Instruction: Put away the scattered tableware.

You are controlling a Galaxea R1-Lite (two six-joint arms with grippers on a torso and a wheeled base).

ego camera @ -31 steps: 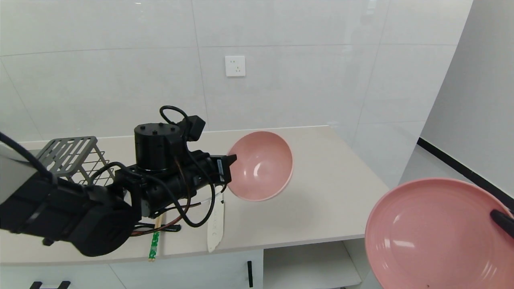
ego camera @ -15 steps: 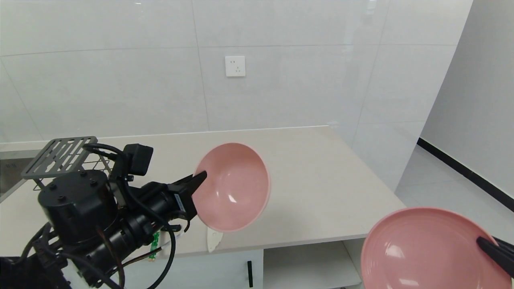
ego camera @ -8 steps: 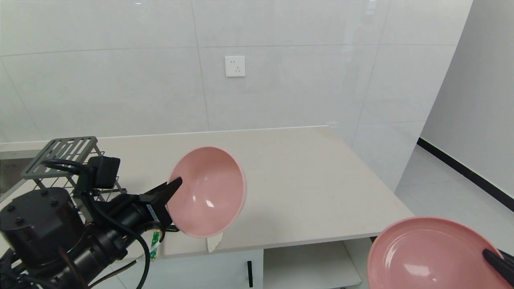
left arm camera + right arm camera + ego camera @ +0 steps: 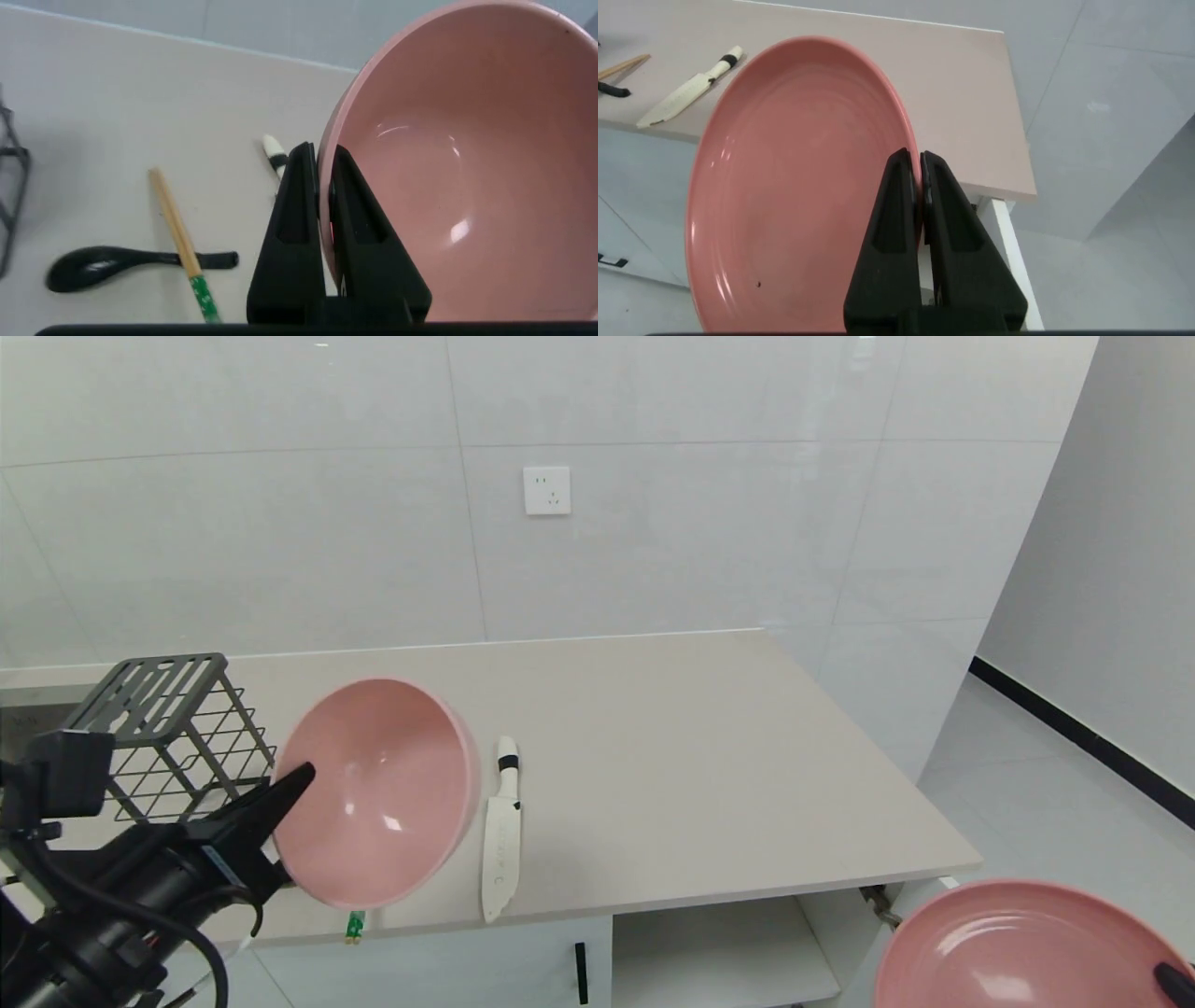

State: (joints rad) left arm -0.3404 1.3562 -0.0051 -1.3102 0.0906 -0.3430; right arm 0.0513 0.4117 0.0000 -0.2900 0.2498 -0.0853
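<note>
Where the left gripper [image 4: 321, 163] pinches its rim, the pink bowl [image 4: 378, 793] hangs tilted over the front left of the counter [image 4: 709, 756]; the right gripper [image 4: 919, 166] clamps a pink plate [image 4: 794, 177] by the rim off the front right corner. A knife [image 4: 501, 826], a chopstick [image 4: 179, 238] and a black spoon [image 4: 103, 269] lie on the pale counter near a wire rack [image 4: 159, 709], below a tiled wall [image 4: 280, 523] with a socket [image 4: 546, 490]. The bowl hides most of the chopstick in the head view; the plate is cut off at the edge. The bowl has drawn back leftward since earlier, uncovering the knife; the plate has sunk lower.
</note>
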